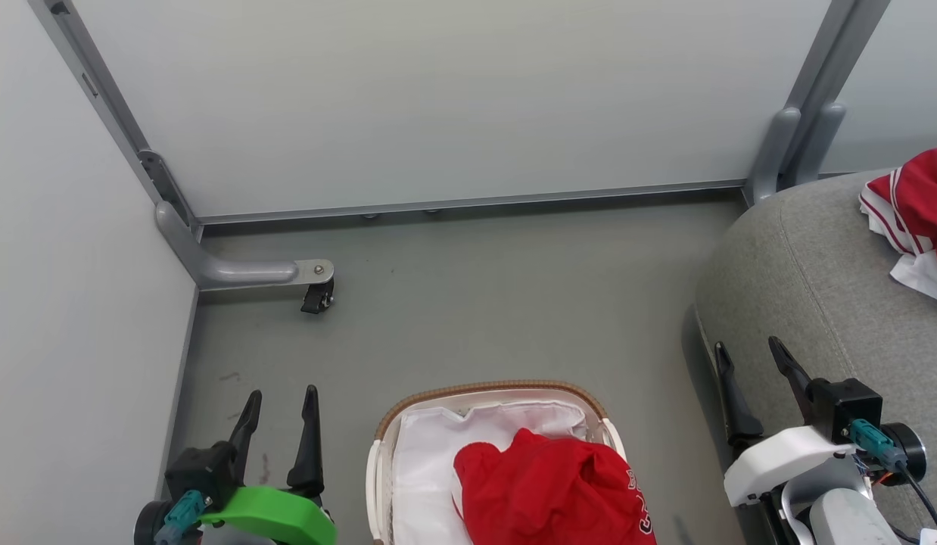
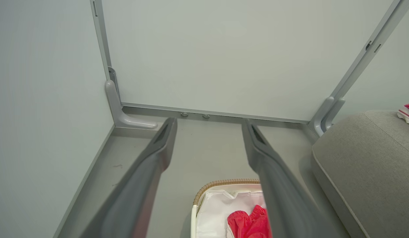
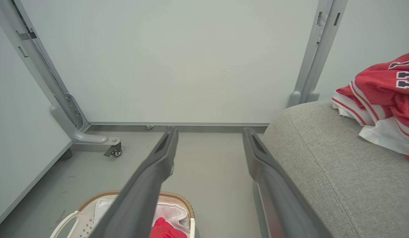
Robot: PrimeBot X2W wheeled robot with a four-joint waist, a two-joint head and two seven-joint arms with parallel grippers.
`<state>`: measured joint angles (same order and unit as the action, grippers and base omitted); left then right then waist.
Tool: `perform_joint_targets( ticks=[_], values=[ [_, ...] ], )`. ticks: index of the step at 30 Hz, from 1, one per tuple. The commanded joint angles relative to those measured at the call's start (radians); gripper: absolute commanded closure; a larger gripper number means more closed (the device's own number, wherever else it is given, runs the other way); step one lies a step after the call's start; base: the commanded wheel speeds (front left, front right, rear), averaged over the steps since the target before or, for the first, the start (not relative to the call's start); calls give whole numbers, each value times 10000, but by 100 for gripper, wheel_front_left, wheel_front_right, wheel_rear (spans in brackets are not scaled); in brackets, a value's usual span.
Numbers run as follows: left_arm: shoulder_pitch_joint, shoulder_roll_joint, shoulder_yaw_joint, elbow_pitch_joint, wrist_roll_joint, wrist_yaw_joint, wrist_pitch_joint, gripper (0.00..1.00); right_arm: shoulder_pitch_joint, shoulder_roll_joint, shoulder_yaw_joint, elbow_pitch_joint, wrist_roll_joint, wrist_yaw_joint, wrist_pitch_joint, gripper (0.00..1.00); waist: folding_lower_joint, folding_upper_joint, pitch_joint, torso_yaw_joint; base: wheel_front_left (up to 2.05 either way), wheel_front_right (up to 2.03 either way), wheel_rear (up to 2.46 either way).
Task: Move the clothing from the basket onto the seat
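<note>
One red garment with white lettering (image 1: 548,492) lies bunched in the white basket (image 1: 491,393) with the brown woven rim and white liner, at the bottom middle of the head view. The other red garment, with striped trim and dark numerals (image 1: 919,208), lies on the grey seat (image 1: 801,288) at the right. My left gripper (image 1: 279,401) stands open over the floor left of the basket, nothing between its fingers. My right gripper (image 1: 748,356) is open at the seat's left edge, right of the basket. The left wrist view shows the basket (image 2: 224,182) and the red garment (image 2: 249,224) low down.
Pale partition panels close off the back and left, with a grey metal foot and caster (image 1: 317,291) at the back left corner. Another grey post (image 1: 798,144) stands at the back right beside the seat. Grey floor (image 1: 499,303) spreads between the basket and the back panel.
</note>
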<state>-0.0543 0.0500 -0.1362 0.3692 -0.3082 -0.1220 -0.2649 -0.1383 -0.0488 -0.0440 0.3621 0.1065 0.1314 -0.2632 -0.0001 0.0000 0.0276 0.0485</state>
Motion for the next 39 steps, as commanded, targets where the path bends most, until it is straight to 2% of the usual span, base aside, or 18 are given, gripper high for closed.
perform_joint_targets(
  ticks=[1,11,18,26,39],
  values=[
    [43,10,-25,30,12,-18,9,0,31,-32,4,19,71,-14,-24,0,1,0,11,-4,0,0,0],
    [-171,10,-163,58,30,-41,9,0,-156,-33,55,-82,59,-14,-24,0,1,0,236,-115,0,0,0],
    [-898,11,-812,437,340,-84,9,0,-473,-32,8,-170,-81,-14,-24,0,1,0,789,-393,0,0,0],
    [-2573,17,-2405,1488,585,-93,9,0,-1124,-33,-88,-429,-229,-14,-24,0,1,0,2130,-954,0,0,0],
    [-5402,39,-5409,4481,184,-96,9,0,-2496,-25,75,-1025,125,-14,-24,0,1,0,5063,-2300,0,0,0]
  ],
)
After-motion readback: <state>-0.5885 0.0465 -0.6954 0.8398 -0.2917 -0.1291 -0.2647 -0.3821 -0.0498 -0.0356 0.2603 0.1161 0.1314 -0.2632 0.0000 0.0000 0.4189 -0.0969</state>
